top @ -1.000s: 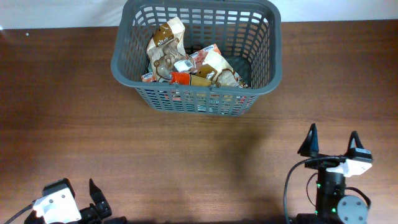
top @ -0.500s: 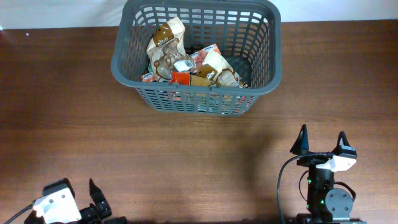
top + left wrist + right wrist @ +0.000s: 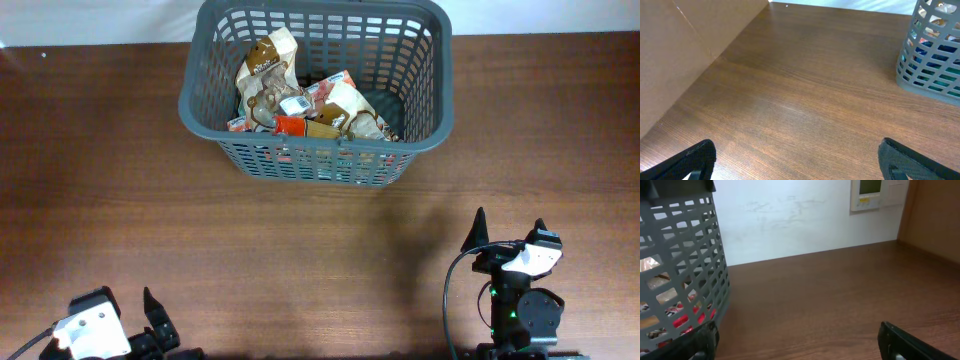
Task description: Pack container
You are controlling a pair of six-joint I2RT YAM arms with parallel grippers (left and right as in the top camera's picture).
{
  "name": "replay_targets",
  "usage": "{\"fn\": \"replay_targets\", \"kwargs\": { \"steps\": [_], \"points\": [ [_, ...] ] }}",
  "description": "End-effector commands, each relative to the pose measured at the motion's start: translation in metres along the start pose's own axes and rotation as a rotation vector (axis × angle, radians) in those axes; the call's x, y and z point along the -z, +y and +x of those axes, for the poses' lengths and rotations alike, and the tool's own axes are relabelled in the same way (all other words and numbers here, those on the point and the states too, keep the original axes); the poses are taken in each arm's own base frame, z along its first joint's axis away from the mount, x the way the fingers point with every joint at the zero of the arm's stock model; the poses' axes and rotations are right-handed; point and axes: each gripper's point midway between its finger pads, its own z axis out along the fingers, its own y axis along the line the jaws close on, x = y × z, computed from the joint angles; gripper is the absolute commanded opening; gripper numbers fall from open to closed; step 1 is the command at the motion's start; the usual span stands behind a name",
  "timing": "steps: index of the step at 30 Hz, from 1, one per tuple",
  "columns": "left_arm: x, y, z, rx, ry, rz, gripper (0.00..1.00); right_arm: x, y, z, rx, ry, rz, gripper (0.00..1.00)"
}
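The container (image 3: 441, 92), a large dark grey lattice basket, stands at the table's far middle. Several food packets (image 3: 300, 103) lie heaped in its left and middle part. My right gripper (image 3: 508, 228) is open near the front right, well short of the basket, with nothing between its fingers. In the right wrist view the container (image 3: 685, 265) fills the left side, and the gripper (image 3: 797, 329) stands wide over bare wood. My left gripper (image 3: 795, 145) is open and empty at the front left corner. The container (image 3: 932, 60) shows far off at its upper right.
The brown wooden table (image 3: 300, 250) stretches between the arms and the basket. A brown board (image 3: 675, 55) rises along the table's left side. Behind the table is a white wall with a small panel (image 3: 870, 192), and a brown board (image 3: 935, 215) stands at the right.
My right gripper has drawn back toward the front edge and slightly left, still open. The left arm, the basket and its packets have not moved.
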Motion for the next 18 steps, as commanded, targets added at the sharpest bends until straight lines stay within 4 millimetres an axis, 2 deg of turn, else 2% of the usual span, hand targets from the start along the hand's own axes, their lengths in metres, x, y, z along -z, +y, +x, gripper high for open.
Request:
{"fn": "replay_targets", "kwargs": {
  "steps": [1, 13, 16, 18],
  "points": [
    [0.001, 0.002, 0.001, 0.009, -0.007, -0.009, 0.99, 0.000, -0.004, 0.003, -0.001, 0.008, 0.019, 0.99],
    [0.001, 0.002, 0.001, 0.009, -0.007, -0.010, 0.99, 0.000, -0.004, 0.003, -0.001, 0.008, 0.019, 0.99],
    [0.001, -0.003, -0.007, 0.015, -0.038, 0.018, 0.99, 0.000, -0.004, 0.003, -0.001, 0.008, 0.019, 0.99],
    [0.001, -0.011, -0.023, 0.024, -0.100, 0.065, 0.99, 0.000, -0.004, 0.003, -0.001, 0.008, 0.019, 0.99]
  ]
}}
